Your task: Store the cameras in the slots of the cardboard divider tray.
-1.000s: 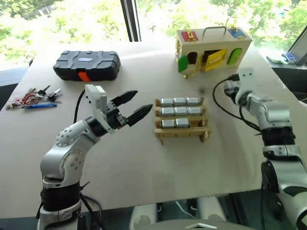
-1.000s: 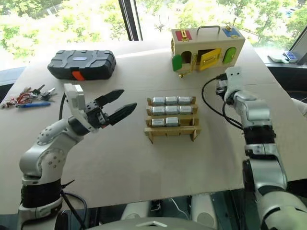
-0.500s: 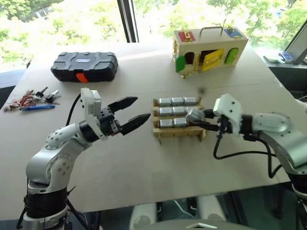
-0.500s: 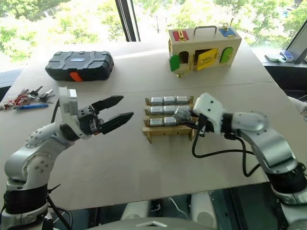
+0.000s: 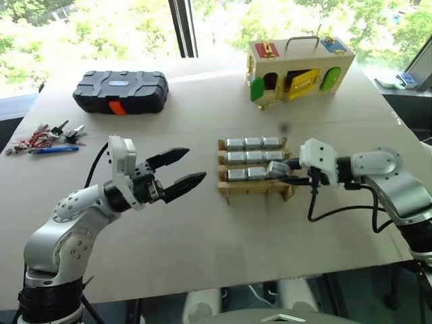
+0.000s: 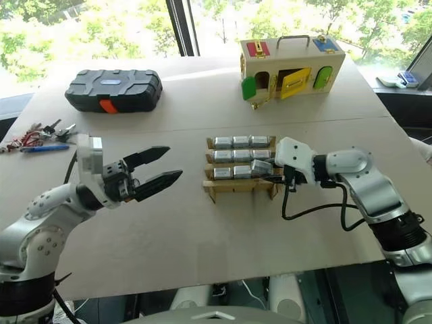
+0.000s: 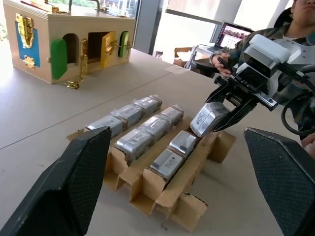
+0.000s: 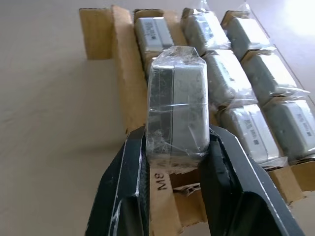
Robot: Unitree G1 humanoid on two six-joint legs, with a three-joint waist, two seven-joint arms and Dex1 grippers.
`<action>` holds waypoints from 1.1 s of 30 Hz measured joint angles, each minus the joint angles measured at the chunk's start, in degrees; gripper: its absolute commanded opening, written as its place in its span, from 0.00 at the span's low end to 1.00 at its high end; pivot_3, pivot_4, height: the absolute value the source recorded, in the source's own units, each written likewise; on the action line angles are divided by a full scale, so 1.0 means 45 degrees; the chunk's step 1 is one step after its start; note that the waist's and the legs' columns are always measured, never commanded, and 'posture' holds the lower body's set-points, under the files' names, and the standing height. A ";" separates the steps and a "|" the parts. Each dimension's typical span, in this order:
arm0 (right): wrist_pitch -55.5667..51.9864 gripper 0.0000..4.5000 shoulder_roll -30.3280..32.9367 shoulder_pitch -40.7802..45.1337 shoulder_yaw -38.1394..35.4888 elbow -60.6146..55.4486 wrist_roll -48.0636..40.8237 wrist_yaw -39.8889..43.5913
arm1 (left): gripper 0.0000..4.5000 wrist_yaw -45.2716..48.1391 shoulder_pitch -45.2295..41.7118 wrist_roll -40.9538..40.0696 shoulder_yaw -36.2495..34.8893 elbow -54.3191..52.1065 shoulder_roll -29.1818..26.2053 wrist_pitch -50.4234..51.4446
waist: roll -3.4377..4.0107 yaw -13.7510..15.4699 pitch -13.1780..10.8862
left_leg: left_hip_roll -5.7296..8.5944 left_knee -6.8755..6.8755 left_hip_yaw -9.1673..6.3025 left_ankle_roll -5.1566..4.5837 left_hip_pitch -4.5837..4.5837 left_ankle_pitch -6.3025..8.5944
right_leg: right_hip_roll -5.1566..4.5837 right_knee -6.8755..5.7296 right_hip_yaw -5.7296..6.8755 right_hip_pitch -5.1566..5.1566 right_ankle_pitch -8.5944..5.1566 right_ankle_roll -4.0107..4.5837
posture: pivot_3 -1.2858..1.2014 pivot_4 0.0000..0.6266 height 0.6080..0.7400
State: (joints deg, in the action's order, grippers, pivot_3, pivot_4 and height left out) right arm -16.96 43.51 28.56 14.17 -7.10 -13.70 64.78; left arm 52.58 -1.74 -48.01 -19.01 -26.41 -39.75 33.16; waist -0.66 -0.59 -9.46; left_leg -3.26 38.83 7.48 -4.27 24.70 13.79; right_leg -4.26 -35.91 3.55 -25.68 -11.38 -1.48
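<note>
The right gripper [image 8: 172, 147] pinches a wrapped camera [image 8: 178, 113] by its sides (film looks slippery, block likely light and stiff); left gripper [image 5: 177, 171] gapes empty.

Legible only "M8", printed dark on the cardboard divider tray [image 8: 170, 183], on the wall strip showing between the right gripper [image 8: 175, 147] fingers just below the clamped camera [image 8: 178, 105]. Faint print lines visible on the wrapped cameras' labels in the slots, too small to read. Nothing readable on the wooden box [image 5: 299, 66], the black case [image 5: 121, 91] or the laptop screen [image 7: 238, 36].
</note>
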 measured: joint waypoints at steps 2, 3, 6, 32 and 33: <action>0.0339 0.19 0.0001 0.0015 0.0015 0.0505 0.0159 0.0240 | 1.00 0.0318 0.0157 0.0007 -0.0149 0.0000 -0.0261 -0.0094 | 0.0003 -0.0004 -0.0002 | 0.0000 0.0000 0.0000 0.0002 0.0001 0.0000 | -0.0001 -0.0001 0.0001 -0.0003 0.0000 0.0001 | 0.52 0.24 1.00; 0.0549 0.19 -0.0098 0.0088 0.0048 0.0782 0.0239 0.0344 | 1.00 0.0544 0.0230 0.0024 -0.0194 0.0000 -0.0391 -0.0238 | 0.0003 -0.0006 -0.0002 | 0.0000 0.0000 -0.0002 0.0001 0.0001 0.0001 | 0.0000 0.0000 0.0001 -0.0003 0.0000 0.0001 | 0.52 0.24 1.00; 0.0957 0.19 -0.0409 0.0455 0.0156 0.1339 0.0494 0.0466 | 1.00 0.1149 0.0468 0.0129 -0.0224 0.0006 -0.0752 -0.0482 | 0.0004 -0.0020 -0.0002 | -0.0001 0.0000 0.0001 0.0012 0.0007 -0.0006 | 0.0000 0.0001 0.0001 -0.0007 0.0001 0.0003 | 0.52 0.24 1.00; 0.1944 0.89 -0.0863 0.0937 0.0064 0.2390 0.0970 0.1888 | 1.00 0.1612 0.1447 0.0240 -0.0836 0.0063 -0.1260 -0.0813 | 0.0021 0.0013 -0.0012 | 0.0010 -0.0003 -0.0005 0.0059 0.0019 -0.0032 | -0.0081 0.0000 0.0017 -0.0010 0.0002 0.0005 | 0.52 0.24 1.00; 0.1875 0.89 -0.0845 0.0898 -0.0003 0.2277 0.0923 0.1852 | 1.00 0.1550 0.1457 0.0261 -0.0837 0.0063 -0.1249 -0.0802 | 0.0022 0.0014 -0.0013 | 0.0011 -0.0003 -0.0004 0.0059 0.0017 -0.0032 | -0.0083 0.0000 0.0017 -0.0009 0.0002 0.0005 | 0.52 0.24 1.00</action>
State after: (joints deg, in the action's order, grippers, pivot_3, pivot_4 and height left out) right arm -8.52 39.71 32.60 14.16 3.15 -9.55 73.11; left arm 59.56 4.82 -46.84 -22.77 -26.13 -45.37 29.55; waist -0.56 -0.52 -9.51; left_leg -3.21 38.81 7.46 -4.01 24.77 13.65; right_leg -4.63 -35.92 3.63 -25.73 -11.37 -1.46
